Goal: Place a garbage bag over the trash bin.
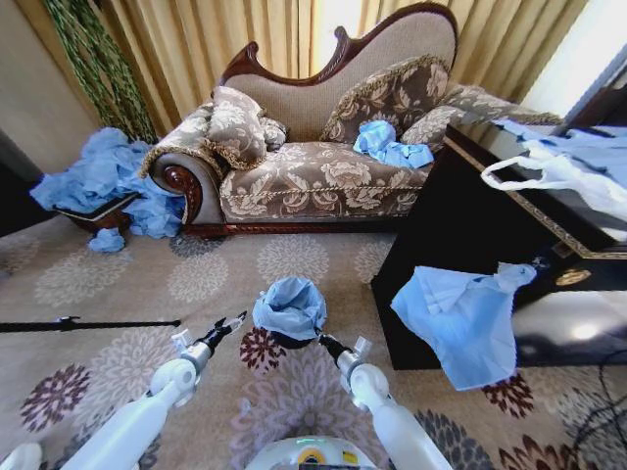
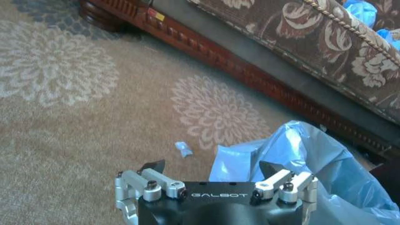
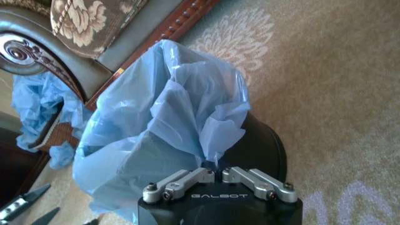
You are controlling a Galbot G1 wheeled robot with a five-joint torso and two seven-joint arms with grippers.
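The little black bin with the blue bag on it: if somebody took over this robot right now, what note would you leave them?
Left gripper: jaws open, empty, beside the bag, above the carpet.
Right gripper: jaws shut on the bag's edge at the bin's rim.
Crinkled thin light-blue plastic garbage bag: draped over the small black cylindrical trash bin on the carpet before the sofa.
Done: bag on top.
Left: on the right gripper's side black wall is bare; pull the bag down evenly.
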